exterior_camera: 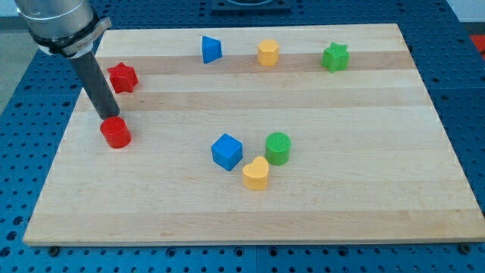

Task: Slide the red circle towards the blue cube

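Observation:
The red circle (116,133) is a short red cylinder at the view's left side of the wooden board (341,197). The blue cube (226,152) sits near the board's middle, well to the right of the red circle. My tip (109,119) is at the end of the dark rod, right at the red circle's upper left edge, touching it or nearly so. The rod comes down from the view's top left.
A red star (121,77) lies just to the view's right of the rod. A yellow heart (256,173) and a green cylinder (278,148) sit close to the blue cube's right. A blue wedge (211,49), a yellow hexagon (267,52) and a green star (335,58) line the top.

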